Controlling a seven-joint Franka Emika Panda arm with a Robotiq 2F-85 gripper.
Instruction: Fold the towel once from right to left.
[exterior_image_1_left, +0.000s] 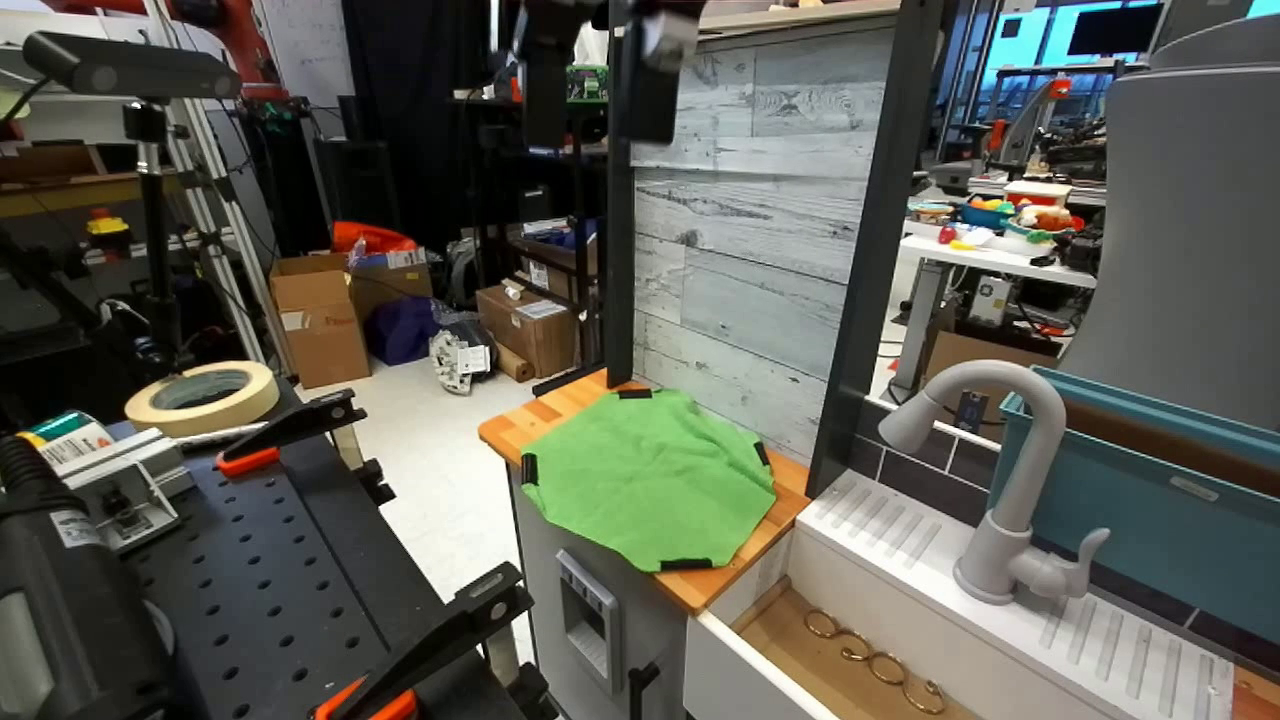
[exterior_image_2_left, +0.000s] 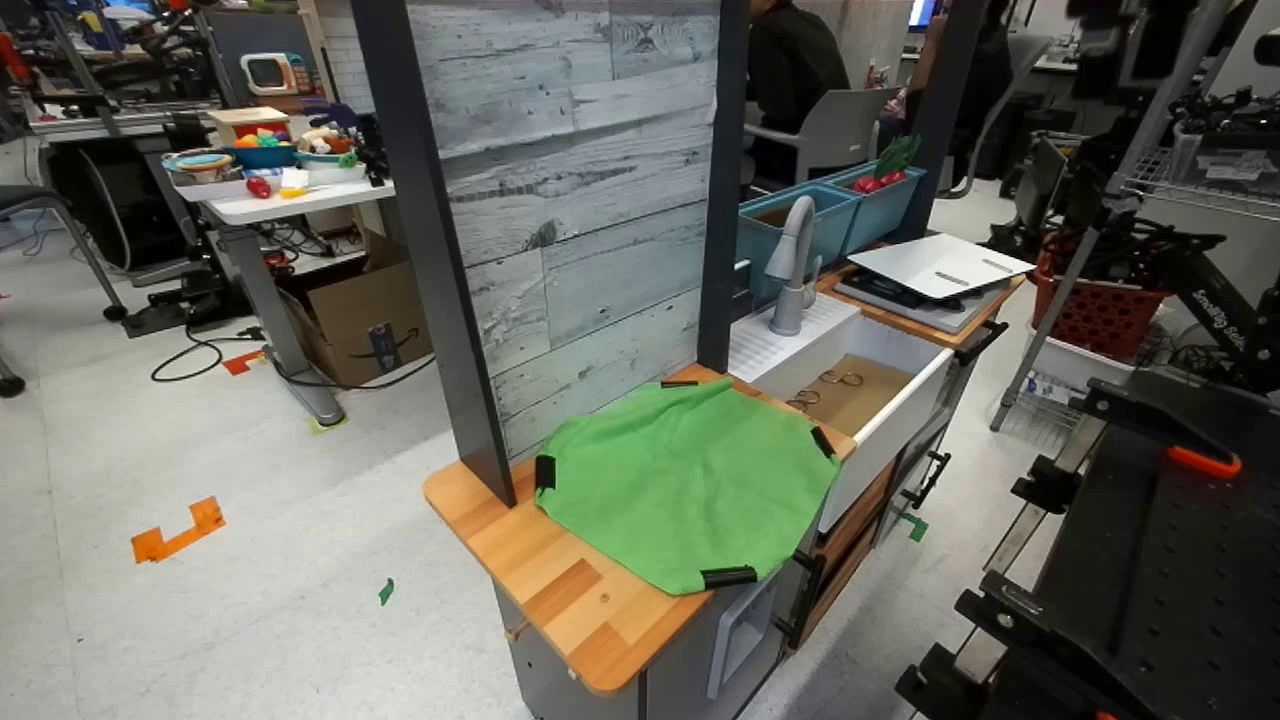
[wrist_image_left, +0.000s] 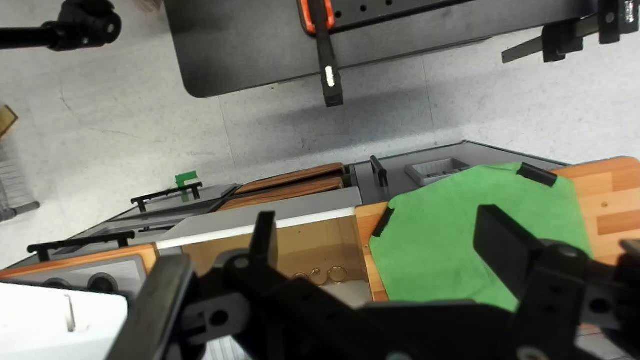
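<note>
The bright green towel (exterior_image_1_left: 650, 490) lies spread nearly flat on the small wooden countertop (exterior_image_1_left: 505, 428). It also shows in an exterior view (exterior_image_2_left: 690, 480) and in the wrist view (wrist_image_left: 430, 245). Faint wrinkles cross it, and several short black strips sit at its edges. My gripper (exterior_image_1_left: 597, 132) hangs high above the countertop, fingers down and wide apart, holding nothing. In the wrist view my gripper (wrist_image_left: 376, 220) has one finger over the sink side and one over the towel; its body hides the towel's lower part there.
A grey wood-look panel (exterior_image_1_left: 750, 230) with dark posts rises behind the countertop. A white sink (exterior_image_2_left: 890, 410) with a grey faucet (exterior_image_1_left: 1010, 480) adjoins it. A black perforated bench (exterior_image_1_left: 270, 600) with orange-handled clamps stands across a floor gap. Blue-green bins (exterior_image_1_left: 1150, 500) stand behind the faucet.
</note>
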